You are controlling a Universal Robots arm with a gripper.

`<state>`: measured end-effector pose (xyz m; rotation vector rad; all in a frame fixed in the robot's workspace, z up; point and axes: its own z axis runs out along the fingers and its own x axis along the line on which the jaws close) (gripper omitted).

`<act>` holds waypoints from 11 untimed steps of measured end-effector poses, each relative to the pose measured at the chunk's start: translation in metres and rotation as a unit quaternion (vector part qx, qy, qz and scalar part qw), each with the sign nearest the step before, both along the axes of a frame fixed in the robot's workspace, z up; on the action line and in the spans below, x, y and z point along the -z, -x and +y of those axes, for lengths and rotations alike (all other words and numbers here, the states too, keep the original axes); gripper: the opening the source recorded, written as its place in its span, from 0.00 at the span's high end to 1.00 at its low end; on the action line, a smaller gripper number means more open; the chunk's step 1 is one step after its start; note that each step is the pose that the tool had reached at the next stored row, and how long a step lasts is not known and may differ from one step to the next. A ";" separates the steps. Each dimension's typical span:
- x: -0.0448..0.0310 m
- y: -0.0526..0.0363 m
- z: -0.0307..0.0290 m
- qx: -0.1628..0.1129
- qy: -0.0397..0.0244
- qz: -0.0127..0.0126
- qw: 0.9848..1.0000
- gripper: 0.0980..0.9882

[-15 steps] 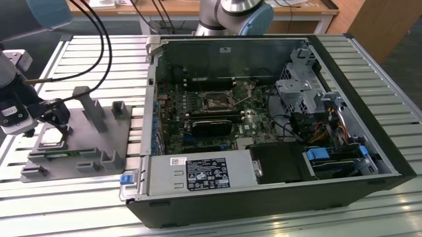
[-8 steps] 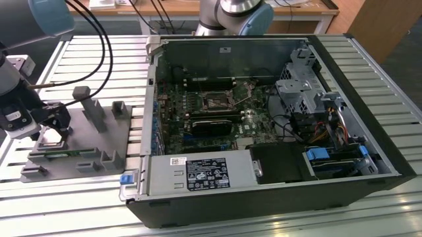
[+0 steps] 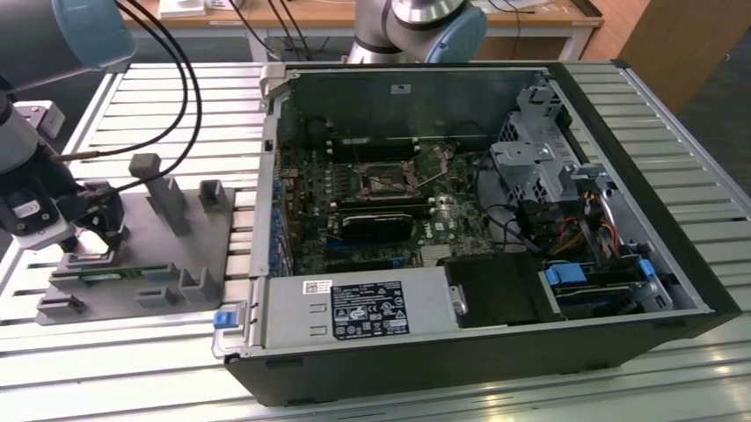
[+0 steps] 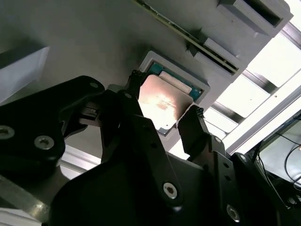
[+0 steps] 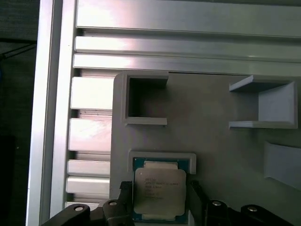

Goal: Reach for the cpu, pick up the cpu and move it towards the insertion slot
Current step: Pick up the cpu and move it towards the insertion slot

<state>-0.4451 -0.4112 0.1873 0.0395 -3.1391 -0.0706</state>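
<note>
Gripper (image 4: 163, 96): fingers (image 5: 125, 195) parted to the chip's width, one at each side edge of the cpu (image 5: 159, 192). Whether they press on it cannot be told. The cpu lies flat in its pale-rimmed pocket on the grey fixture plate (image 3: 217, 237). The plate rests on a slatted aluminium table (image 3: 176, 97), just beside the open computer case (image 3: 399, 97), at the exterior view's left.

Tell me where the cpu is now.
The cpu lies in a framed pocket on the grey plate, at the pincer, on the exterior view's left of the computer case.
</note>
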 end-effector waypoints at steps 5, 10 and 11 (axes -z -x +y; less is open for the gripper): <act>0.0014 0.0000 0.0000 0.000 0.000 0.000 1.000 0.44; 0.0026 0.0000 0.0000 0.000 -0.002 0.000 1.000 0.44; 0.0026 0.0000 0.0000 0.000 -0.002 0.000 1.000 0.46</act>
